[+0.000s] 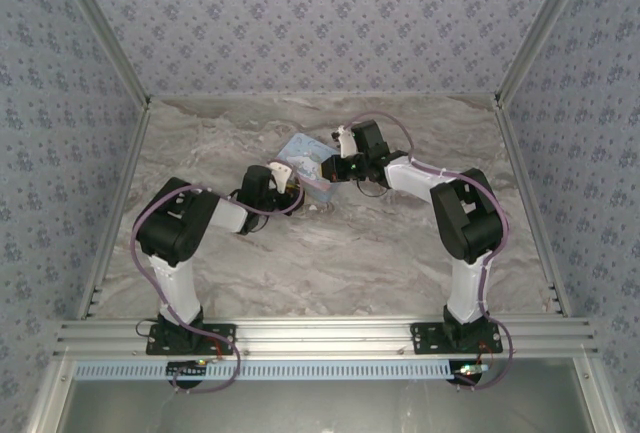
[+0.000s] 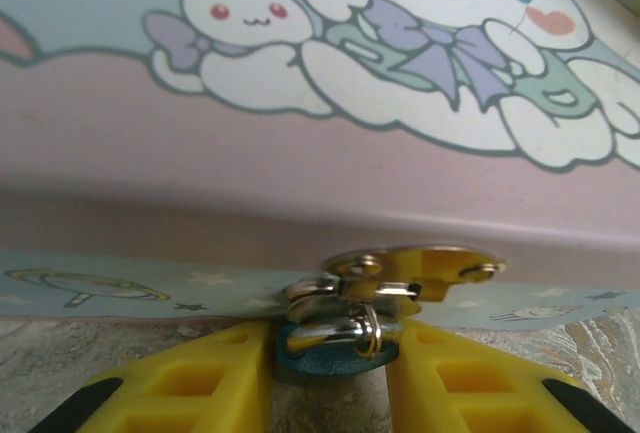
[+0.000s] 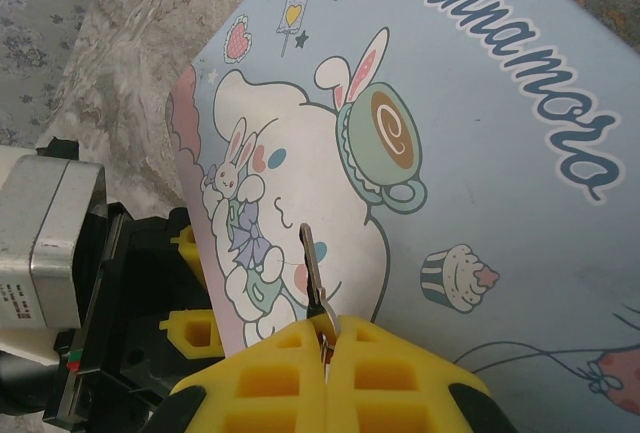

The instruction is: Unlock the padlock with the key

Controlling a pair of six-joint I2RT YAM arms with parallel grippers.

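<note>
Left wrist: looking straight at the teal padlock (image 2: 335, 351), hung by its silver shackle from the brass hasp (image 2: 420, 263) on the front wall of the cartoon-printed tin (image 2: 300, 153), low over the marble table (image 2: 60, 353). Flanked on both sides by the yellow fingers (image 2: 200, 378) of the left gripper (image 2: 330, 365), close enough to look like touching; cannot tell whether truly clamped or just short of it.

Right wrist: right gripper (image 3: 328, 325) pinched together on the key (image 3: 312, 268), thin blade sticking straight out past the fingertips, long axis running up across the tin's printed lid, hovering above it.

Judged from that: padlock lies off to the key's lower left, beyond the lid's edge and down the front wall, right where the other arm's yellow fingers peek out. Left arm nearer the lock, right arm carrying the tool. Keyhole not visible, so cannot say how far the blade must turn to line up. Needs carrying over the edge and re-aiming at the lock body.
</note>
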